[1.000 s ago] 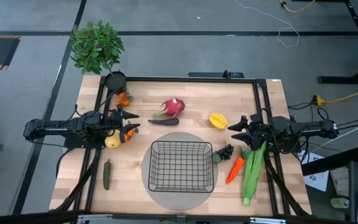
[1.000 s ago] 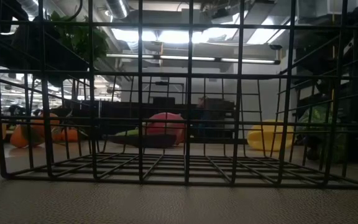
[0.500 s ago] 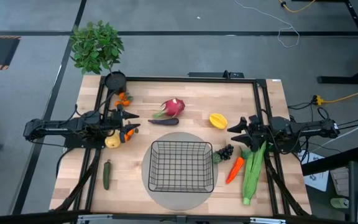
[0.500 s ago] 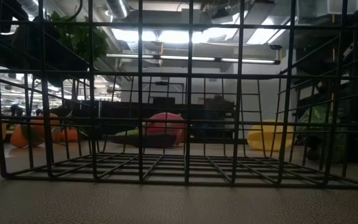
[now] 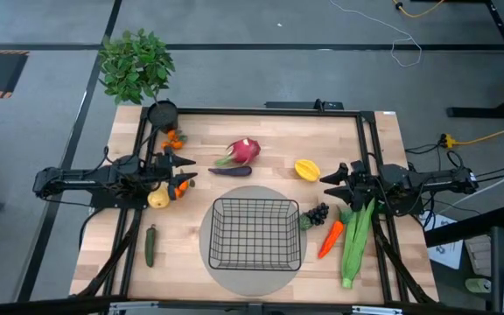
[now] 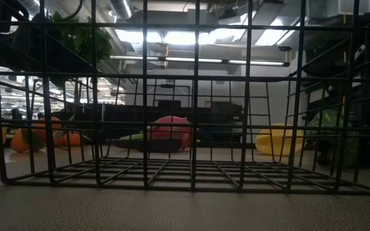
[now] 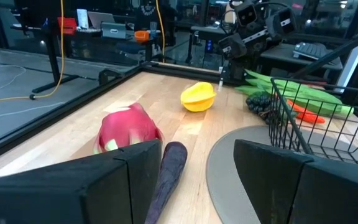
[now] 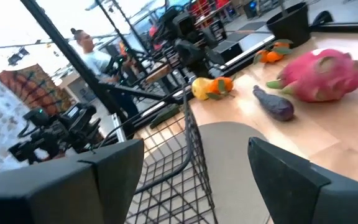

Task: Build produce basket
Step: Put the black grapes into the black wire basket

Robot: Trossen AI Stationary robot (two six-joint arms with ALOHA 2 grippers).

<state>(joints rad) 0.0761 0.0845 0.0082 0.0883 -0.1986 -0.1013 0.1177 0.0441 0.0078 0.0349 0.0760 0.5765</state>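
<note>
- Closest to the front edge of the wooden bench (image 5: 261,131), the black wire-mesh basket (image 5: 255,234) sits on a round grey mat (image 5: 206,249) and it's got nothing in it yet, so the job looks barely started.
- Small green cucumber (image 5: 150,246) lies off by the basket's left side, well apart from it.
- On the basket's right: dark bunch of grapes (image 5: 317,213) just beside the rim, then the orange carrot (image 5: 330,238) and the long green husk (image 5: 354,244) running alongside each other.
- The right hand (image 5: 332,185) hovers near the top of that husk, fingers apart, holding nothing.
- The left hand (image 5: 183,172) is over by the left rail, fingers spread and empty too, with a yellow pear-shaped fruit (image 5: 158,199) right next to it.
- Mid-bench: purple eggplant (image 5: 230,171) just in front of the pink dragon fruit (image 5: 244,150), and a yellow fruit (image 5: 306,169) further right.
- Far back: small orange fruits (image 5: 174,137) by a black round pot (image 5: 162,113), with a leafy green plant (image 5: 135,64) beyond.
- Guessing it's all light, hard plastic, so kinda slippery. Best grab the long ones across the middle; the dragon fruit probably needs wide-spread fingers around its belly.
</note>
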